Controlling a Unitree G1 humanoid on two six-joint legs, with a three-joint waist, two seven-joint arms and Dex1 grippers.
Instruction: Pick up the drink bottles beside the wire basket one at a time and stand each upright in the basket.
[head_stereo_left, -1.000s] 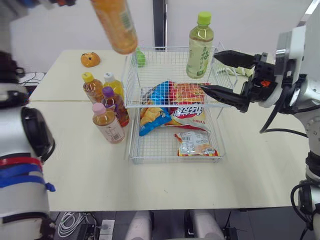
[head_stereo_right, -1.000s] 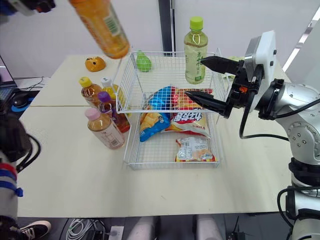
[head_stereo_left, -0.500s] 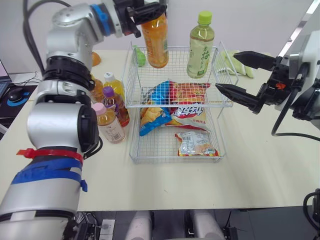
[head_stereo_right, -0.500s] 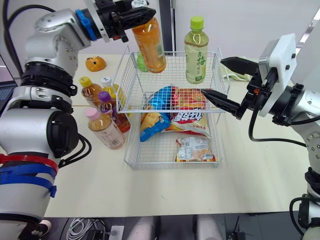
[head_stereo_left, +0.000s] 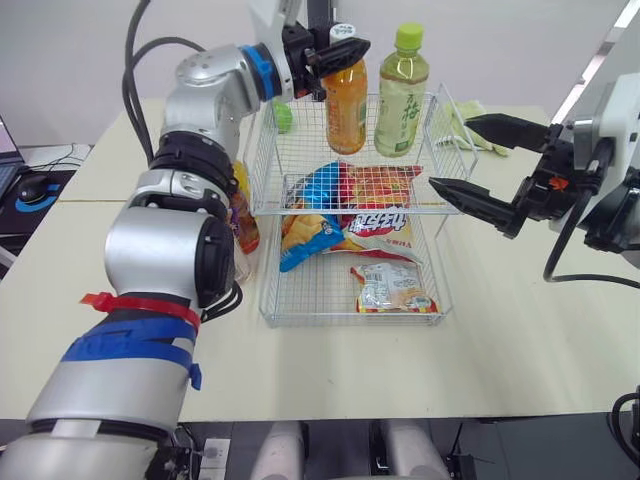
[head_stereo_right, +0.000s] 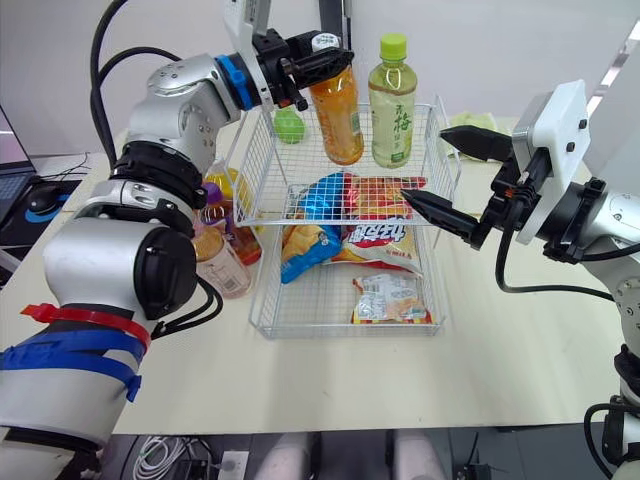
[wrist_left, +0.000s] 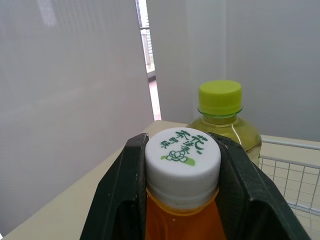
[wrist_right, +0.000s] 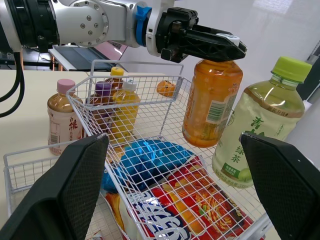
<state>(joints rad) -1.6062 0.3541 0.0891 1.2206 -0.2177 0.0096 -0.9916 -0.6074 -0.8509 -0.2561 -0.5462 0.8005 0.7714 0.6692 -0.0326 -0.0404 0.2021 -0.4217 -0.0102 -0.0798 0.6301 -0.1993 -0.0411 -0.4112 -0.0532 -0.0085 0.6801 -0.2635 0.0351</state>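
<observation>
My left gripper (head_stereo_left: 338, 52) is shut on the white cap (wrist_left: 182, 159) of an orange drink bottle (head_stereo_left: 346, 112). The bottle hangs slightly tilted inside the upper tier of the wire basket (head_stereo_left: 262, 185). Close beside it a green tea bottle (head_stereo_left: 402, 96) with a lime cap stands upright in the same tier. My right gripper (head_stereo_left: 451, 152) stands open at the basket's right side, holding nothing. On the table left of the basket stand more bottles, partly hidden by my left arm: pink-capped (wrist_right: 62, 122), purple-capped (wrist_right: 102, 106) and yellow-capped (wrist_right: 123, 107).
Snack bags lie in the basket's lower tier: a blue one (head_stereo_left: 312, 212), a red one (head_stereo_left: 378, 203) and a small packet (head_stereo_left: 392, 289). A green round thing (head_stereo_left: 283, 117) sits behind the basket. A pale green cloth (head_stereo_left: 468, 112) lies at the back right.
My left arm has swung the orange bottle down and to the right, from high left of the basket into its upper tier beside the green tea bottle. The right gripper stays open, drawn back slightly right.
</observation>
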